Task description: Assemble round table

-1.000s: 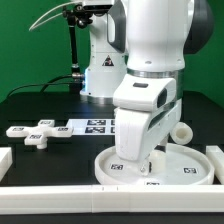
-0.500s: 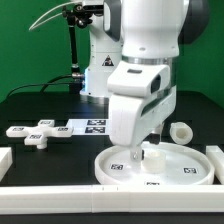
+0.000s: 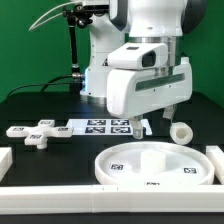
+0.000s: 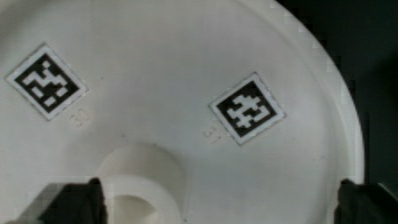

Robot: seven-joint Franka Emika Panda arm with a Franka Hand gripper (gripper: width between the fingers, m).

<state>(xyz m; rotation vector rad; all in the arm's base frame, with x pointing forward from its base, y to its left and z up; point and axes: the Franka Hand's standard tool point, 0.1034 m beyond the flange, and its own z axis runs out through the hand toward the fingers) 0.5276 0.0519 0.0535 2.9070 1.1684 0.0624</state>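
A black tabletop (image 3: 40, 105) sits before a green wall (image 3: 30, 40), and a white border bar (image 3: 100, 197) runs along its front edge. At the exterior view's left the cross-shaped foot (image 3: 35, 133) lies flat, its longer line running left to right. Just beside it lies the marker board (image 3: 95, 125). Above the round disc hangs the gripper (image 3: 137, 124); the wrist view shows its fingers (image 4: 71, 200) spread wide with nothing between them. Nearer the front bar the round disc (image 3: 110, 175) lies flat, rim and central hub (image 4: 143, 185) facing up, with tags (image 4: 246, 108) on its face. Being round, it has no long axis. The short cylinder leg (image 3: 180, 131) rests behind the disc's right side, apart from it; it lies on its side.
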